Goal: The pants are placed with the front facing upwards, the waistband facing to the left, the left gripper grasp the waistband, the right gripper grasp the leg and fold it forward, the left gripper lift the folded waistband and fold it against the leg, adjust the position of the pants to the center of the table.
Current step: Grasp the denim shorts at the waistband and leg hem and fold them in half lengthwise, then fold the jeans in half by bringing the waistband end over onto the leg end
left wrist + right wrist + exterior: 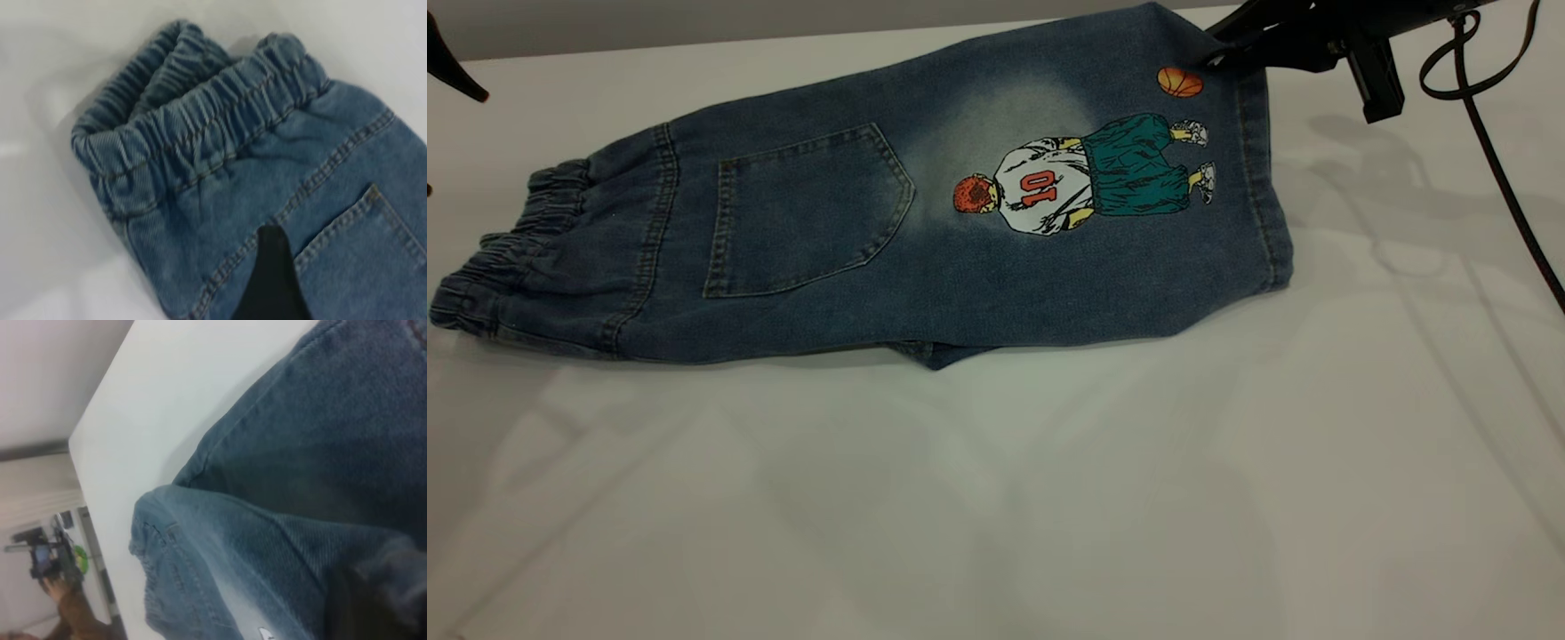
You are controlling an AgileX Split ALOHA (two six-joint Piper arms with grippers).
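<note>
The pants (889, 222) lie folded lengthwise on the table (996, 498), toward its far side, with the waistband (511, 258) at the left and the leg (1138, 178) with the number 10 print at the right. The right gripper (1227, 49) sits at the far corner of the leg hem; you cannot tell from any view whether its jaws are clamped on the denim or merely resting against it (its wrist view shows only bunched cloth). The left gripper (270, 280) hovers off the pants, beyond the waistband, and its jaw state likewise cannot be determined. Judged from this layout, the main hazard is drag: if the right arm withdraws while the hem is caught, the upper layer will likely slide and undo the fold. A second hazard is a shallow left-hand grasp; pinching only the top ruched layer would probably separate the two layers when lifted, leaving an uneven second fold.
</note>
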